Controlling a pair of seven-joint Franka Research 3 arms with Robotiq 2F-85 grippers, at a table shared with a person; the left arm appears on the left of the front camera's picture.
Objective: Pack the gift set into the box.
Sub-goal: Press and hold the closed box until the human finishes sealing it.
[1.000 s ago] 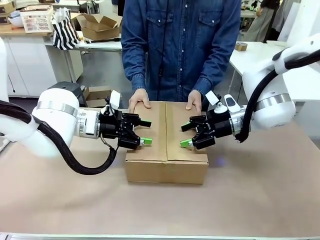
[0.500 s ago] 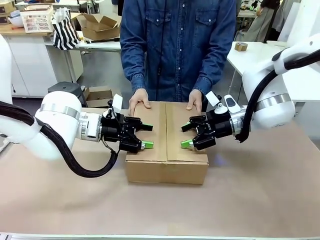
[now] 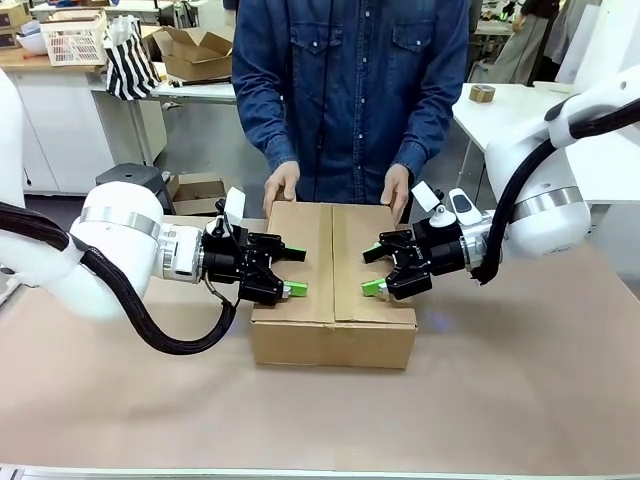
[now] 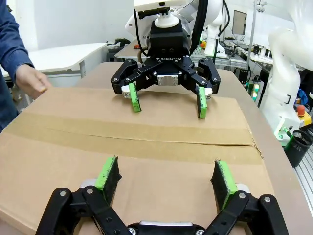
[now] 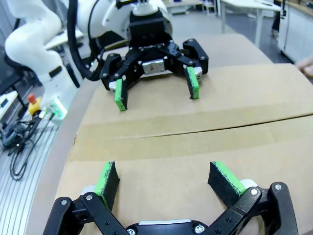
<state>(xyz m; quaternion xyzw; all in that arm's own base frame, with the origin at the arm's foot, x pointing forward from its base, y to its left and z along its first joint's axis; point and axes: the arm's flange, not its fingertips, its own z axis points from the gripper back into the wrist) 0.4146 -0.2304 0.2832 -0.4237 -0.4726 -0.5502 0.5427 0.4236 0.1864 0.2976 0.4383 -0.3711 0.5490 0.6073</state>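
Box: one brown cardboard box (image 3: 333, 283) sits mid-table, its top flaps folded flat and meeting at a centre seam.
Gift set: not visible anywhere; judging by the closed flaps, it is probably inside.
Just changed: the person's hands, which lay flat on the far flaps a second ago, have slid back to the far edge. One hand (image 3: 281, 187) is at 11 o'clock of the box, the other hand (image 3: 397, 189) at 1 o'clock.
Meaning: packing looks nearly done; the flaps lie closed on their own, and the seam shows brown tape.
Left gripper (image 3: 291, 270): at 9 o'clock, over the left flap, fingers spread, holding nothing.
Right gripper (image 3: 372, 270): at 3 o'clock, over the right flap, fingers spread, empty.
Count: one box, two grippers, two hands.
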